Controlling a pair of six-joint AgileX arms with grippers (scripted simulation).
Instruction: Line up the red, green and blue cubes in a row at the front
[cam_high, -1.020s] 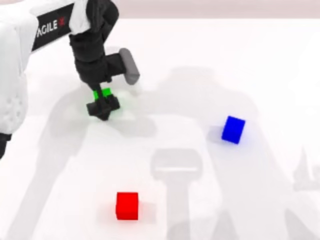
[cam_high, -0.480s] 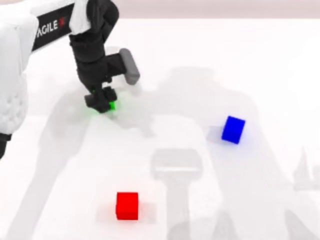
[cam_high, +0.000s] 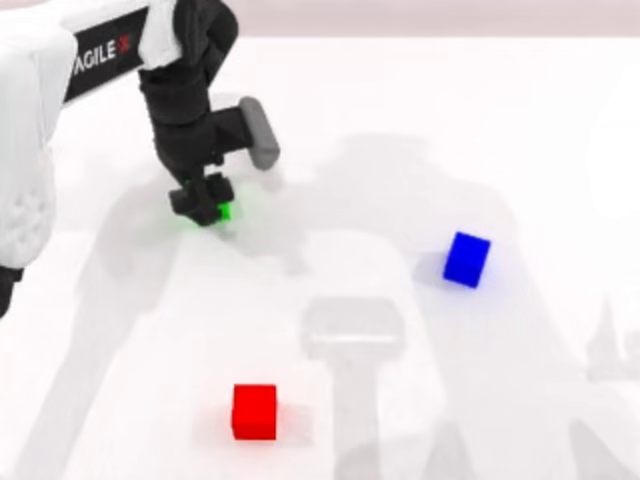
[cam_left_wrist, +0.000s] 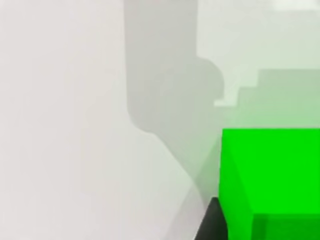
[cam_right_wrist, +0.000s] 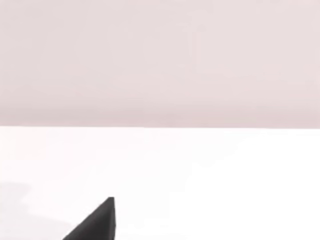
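top view | our left gripper (cam_high: 203, 202) clamped on the green cube (cam_high: 226, 211), far left | red cube (cam_high: 254, 411) front | blue cube (cam_high: 467, 259) right | right gripper's state: cannot tell

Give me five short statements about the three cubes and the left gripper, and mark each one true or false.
1. The left gripper is at the green cube, at the table's far left. True.
2. The red cube lies right of the blue cube. False: the red one is to its left and nearer the front.
3. The three cubes already touch in a row. False: they lie well apart.
4. The left wrist view shows the green cube up close. True.
5. The blue cube is stacked on the red one. False: both sit on the table, apart.
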